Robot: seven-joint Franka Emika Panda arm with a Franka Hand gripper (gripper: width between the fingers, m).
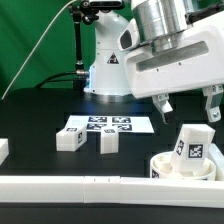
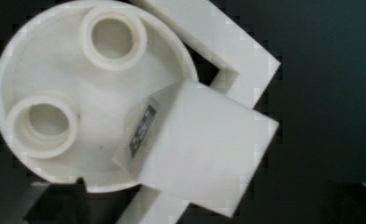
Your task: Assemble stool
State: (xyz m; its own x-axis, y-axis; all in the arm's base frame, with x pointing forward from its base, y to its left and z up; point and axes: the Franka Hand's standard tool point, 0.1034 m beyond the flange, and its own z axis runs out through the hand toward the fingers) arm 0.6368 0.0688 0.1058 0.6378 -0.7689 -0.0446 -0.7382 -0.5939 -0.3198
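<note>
Gripper (image 1: 186, 103) wide open, holding nothing, hovers above seat (image 1: 163, 166). Leg (image 1: 192, 146) upright on seat shows a black-and-white tag.

The arm (image 1: 120, 40) is glossy white with rounded housings. Its base (image 1: 103, 70) bears a small dark triangular sticker (image 1: 110, 58) and a blue glow (image 1: 92, 77) on the exterior view's left. A silver-grey cylinder (image 1: 165, 18) sits above the boxy white gripper (image 1: 188, 108), which has two short white fingers (image 1: 163, 103). A thin pale cable (image 1: 33, 46) arcs up to the arm's top.
</note>
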